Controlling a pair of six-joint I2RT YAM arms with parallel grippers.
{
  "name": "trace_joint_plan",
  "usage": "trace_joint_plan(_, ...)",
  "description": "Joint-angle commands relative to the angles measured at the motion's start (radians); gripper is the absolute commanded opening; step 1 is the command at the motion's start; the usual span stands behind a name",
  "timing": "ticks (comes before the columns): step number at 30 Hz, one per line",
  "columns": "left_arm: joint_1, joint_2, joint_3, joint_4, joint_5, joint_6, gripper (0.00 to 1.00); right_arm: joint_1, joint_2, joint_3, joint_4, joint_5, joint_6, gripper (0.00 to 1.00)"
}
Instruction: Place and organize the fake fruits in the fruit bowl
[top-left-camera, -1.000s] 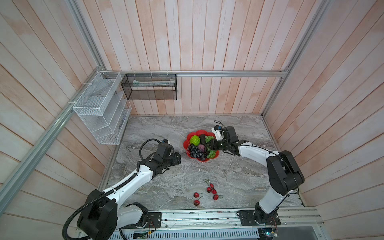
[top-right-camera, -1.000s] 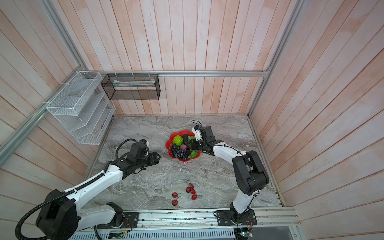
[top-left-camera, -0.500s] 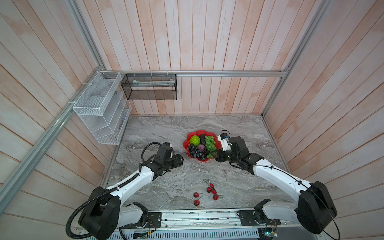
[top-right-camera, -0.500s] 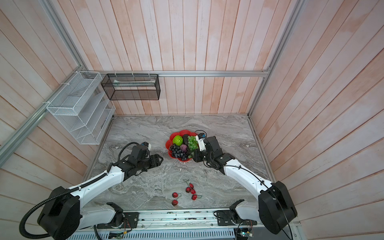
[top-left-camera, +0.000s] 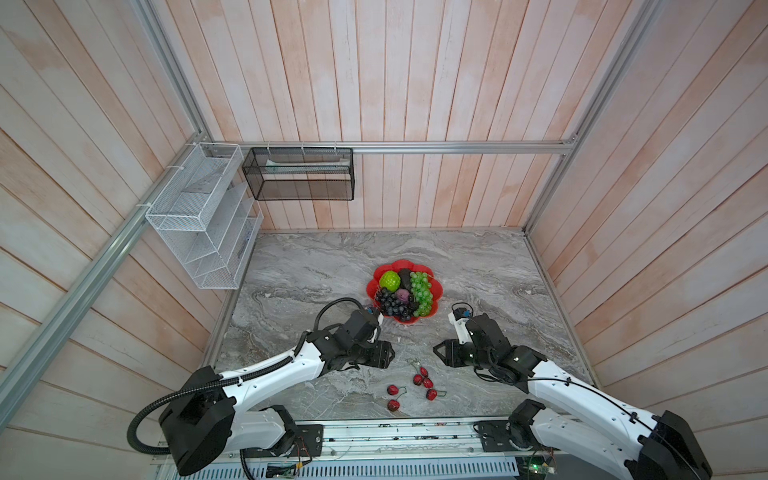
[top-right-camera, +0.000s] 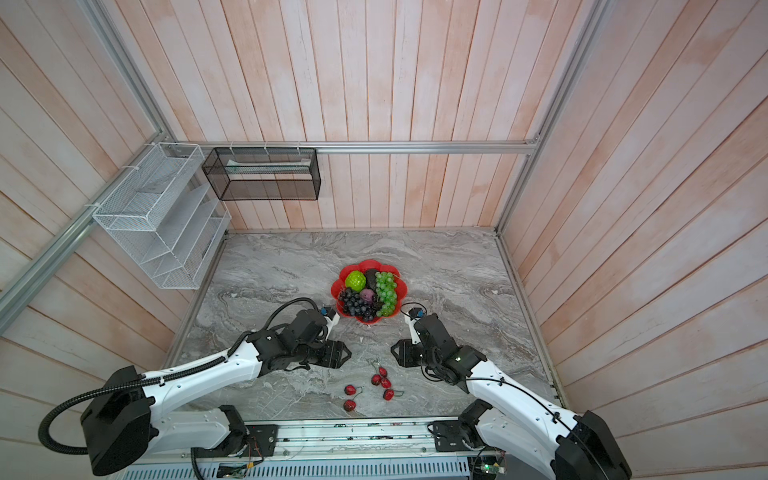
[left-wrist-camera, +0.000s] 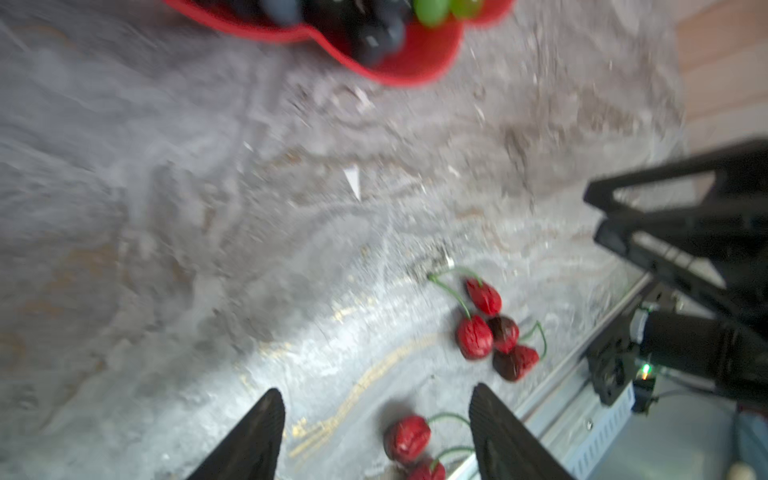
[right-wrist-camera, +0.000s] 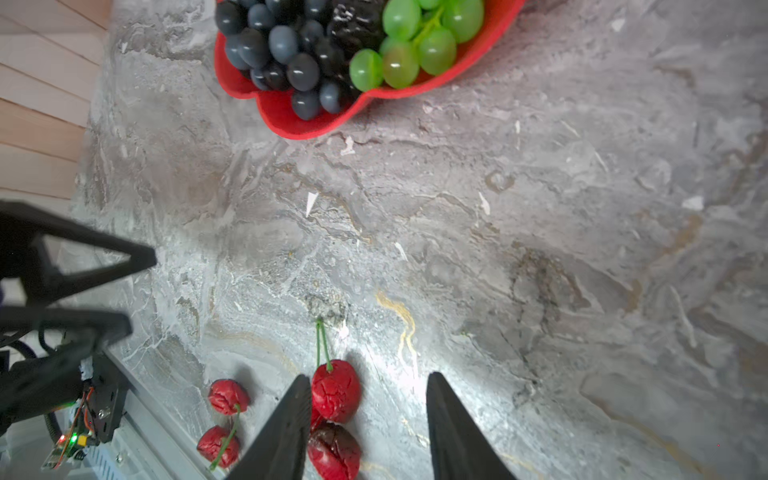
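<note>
My bowl (top-left-camera: 404, 320) holds grapes (top-left-camera: 420, 291) and a green ball (top-left-camera: 390, 281). Both my jaws hang spread, empty, above cherries (top-left-camera: 417, 379) on the worktop (top-left-camera: 311, 270).

We count: one fruit bowl (top-left-camera: 405, 264); one dark purple grape bunch (top-left-camera: 390, 303); one green grape bunch (top-left-camera: 422, 291); one bumpy lime-green ball (top-left-camera: 390, 281); one black rough oval (top-left-camera: 405, 276); one purple-pink ball (top-left-camera: 402, 296); six small red stemmed fruits (top-left-camera: 417, 379); two mesh baskets (top-left-camera: 299, 174)
</note>
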Motion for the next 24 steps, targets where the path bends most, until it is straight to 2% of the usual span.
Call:
trace_joint_plan(1, -0.135, 0.013, 0.068, -0.129, -0.133, 0.021, 0.73, -0.005, 0.004, -0.004, 0.022, 0.041, 0.031, 0.51)
trace_joint_plan(3, -0.207, 0.043, 0.095, -0.145, -0.177, 0.027, 0.73, -0.008, 0.003, 0.001, 0.023, 0.053, 0.024, 0.58)
trace_joint_plan(6, -0.283, 0.114, 0.143, -0.172, -0.235, 0.046, 0.73, -0.023, -0.009, 0.004, 0.025, 0.049, 0.005, 0.61)
trace_joint_plan(7, -0.305, 0.141, 0.16, -0.182, -0.259, 0.056, 0.72, -0.031, -0.016, 0.003, 0.024, 0.045, 0.001, 0.65)
trace_joint_plan(8, -0.328, 0.167, 0.177, -0.191, -0.283, 0.07, 0.72, -0.037, -0.024, 0.0, 0.026, 0.041, -0.001, 0.74)
trace_joint_plan(9, -0.346, 0.188, 0.194, -0.204, -0.306, 0.076, 0.72, -0.043, -0.032, -0.002, 0.031, 0.031, -0.006, 0.75)
trace_joint_plan(12, -0.389, 0.257, 0.234, -0.229, -0.361, 0.081, 0.68, -0.052, -0.064, -0.02, 0.044, 0.044, -0.005, 0.77)
trace_joint_plan(14, -0.402, 0.301, 0.255, -0.253, -0.397, 0.065, 0.61, -0.063, -0.074, -0.026, 0.044, 0.047, -0.006, 0.77)
trace_joint_plan(24, -0.42, 0.393, 0.276, -0.25, -0.422, 0.089, 0.5, -0.098, -0.064, -0.05, 0.073, 0.009, -0.011, 0.75)
